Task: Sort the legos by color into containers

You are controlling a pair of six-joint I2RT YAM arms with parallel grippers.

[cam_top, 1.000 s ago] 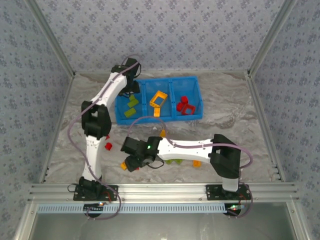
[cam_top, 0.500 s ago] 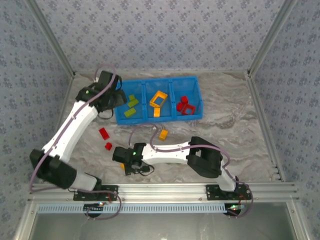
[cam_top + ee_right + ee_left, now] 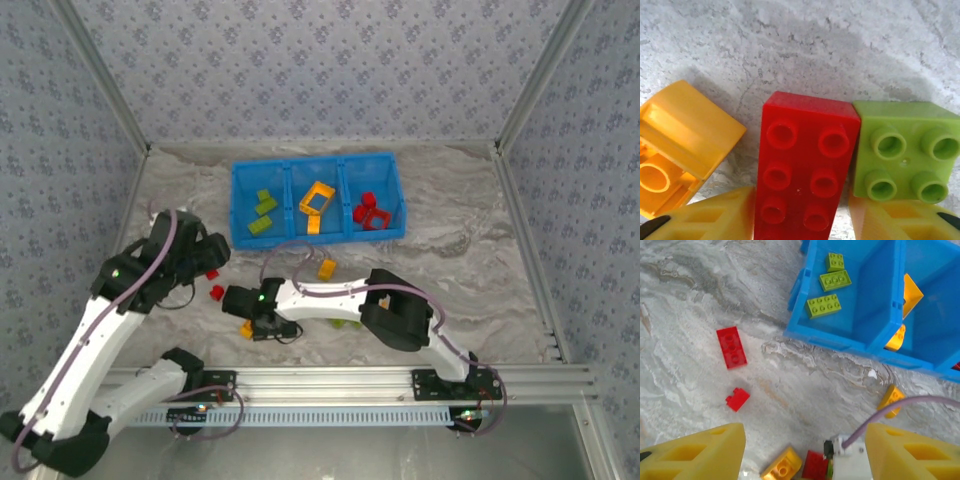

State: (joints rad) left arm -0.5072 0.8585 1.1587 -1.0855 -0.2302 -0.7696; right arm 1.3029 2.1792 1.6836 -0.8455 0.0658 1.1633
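grey marbled tabletop [image 3: 470, 250], blue floral-pattern walls [image 3: 330, 70], alu frame [image 3: 330, 381] round edges.

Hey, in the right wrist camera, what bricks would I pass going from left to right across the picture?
orange brick → red brick → lime green brick

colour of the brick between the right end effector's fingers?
Red. The six-stud brick shows clearest in the right wrist view.
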